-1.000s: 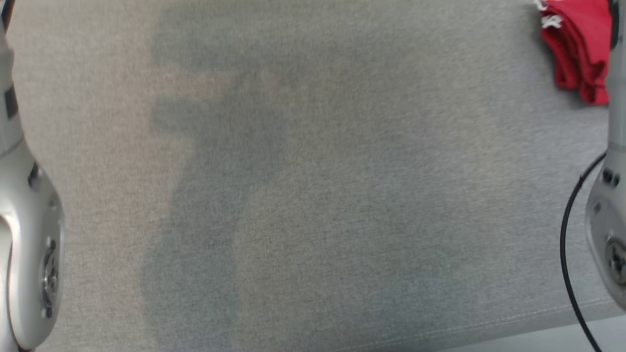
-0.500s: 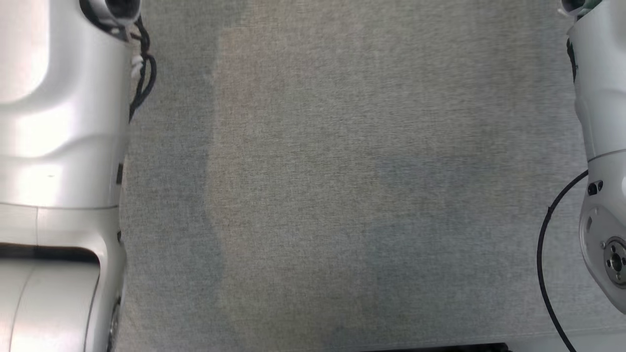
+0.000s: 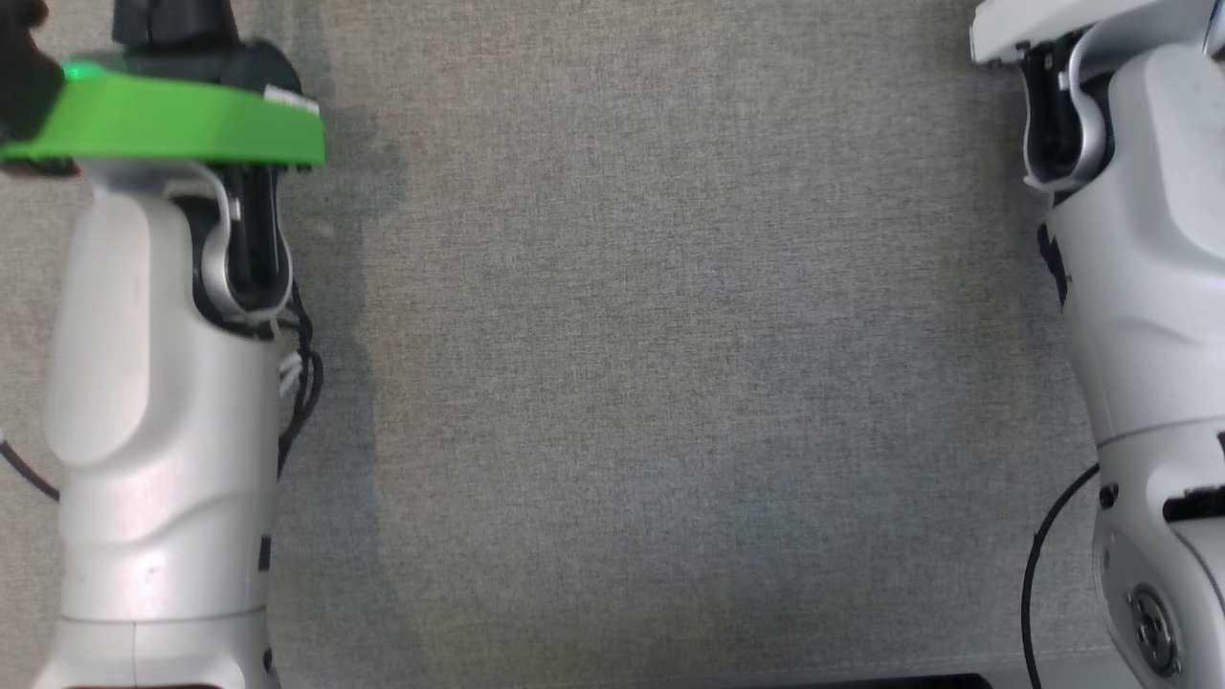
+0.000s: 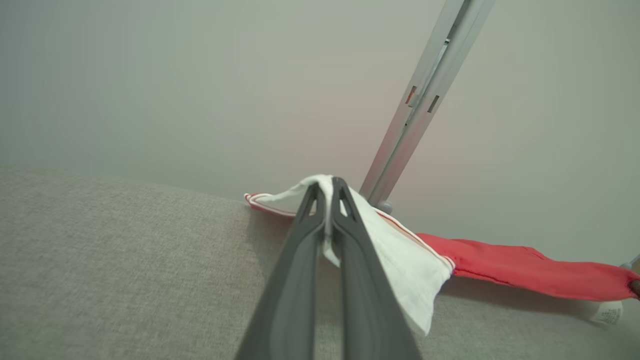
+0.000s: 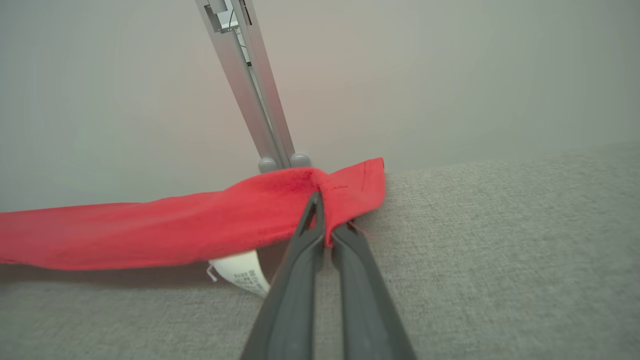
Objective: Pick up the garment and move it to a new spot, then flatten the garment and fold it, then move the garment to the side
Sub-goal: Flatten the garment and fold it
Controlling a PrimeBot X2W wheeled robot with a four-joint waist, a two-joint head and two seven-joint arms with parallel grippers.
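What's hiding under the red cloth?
A white label pokes out beneath the red cloth, and the grey fabric surface lies below it in shadow. Anything right under the cloth's middle is covered, so I cannot tell.

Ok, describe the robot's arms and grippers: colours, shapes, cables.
Glossy white shells cover the left forearm and right forearm. The left has a green wrist plate and a black cable bundle; a black cable loops by the right. The left gripper and right gripper have two long, tapering, slotted dark grey fingers.
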